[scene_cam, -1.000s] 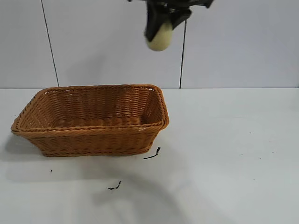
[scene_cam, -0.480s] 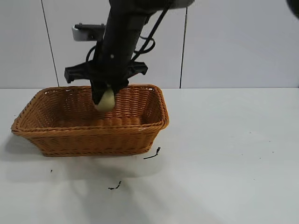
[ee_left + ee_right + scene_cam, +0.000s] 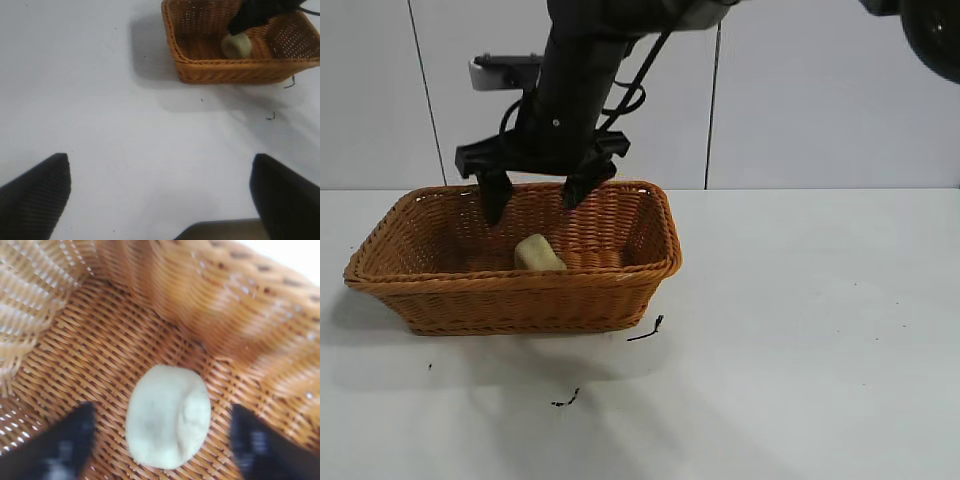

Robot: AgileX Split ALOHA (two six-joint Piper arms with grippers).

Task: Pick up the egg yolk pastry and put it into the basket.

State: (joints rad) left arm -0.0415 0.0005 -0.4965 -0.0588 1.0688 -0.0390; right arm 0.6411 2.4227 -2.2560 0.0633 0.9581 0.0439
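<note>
Right pincer point(image 3: 532, 203) gapes empty above egg yolk pastry point(image 3: 539, 253), lying in basket point(image 3: 520, 295).

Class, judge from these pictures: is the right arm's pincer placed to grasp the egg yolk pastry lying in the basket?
Probably yes. The right pincer hangs open directly above the egg yolk pastry, which lies uncovered on the floor of the basket; nothing sits between them.

Egg yolk pastry point(image 3: 539, 253) base hidden behind basket point(image 3: 520, 300) front wall, wrist-view jaws blurred
</note>
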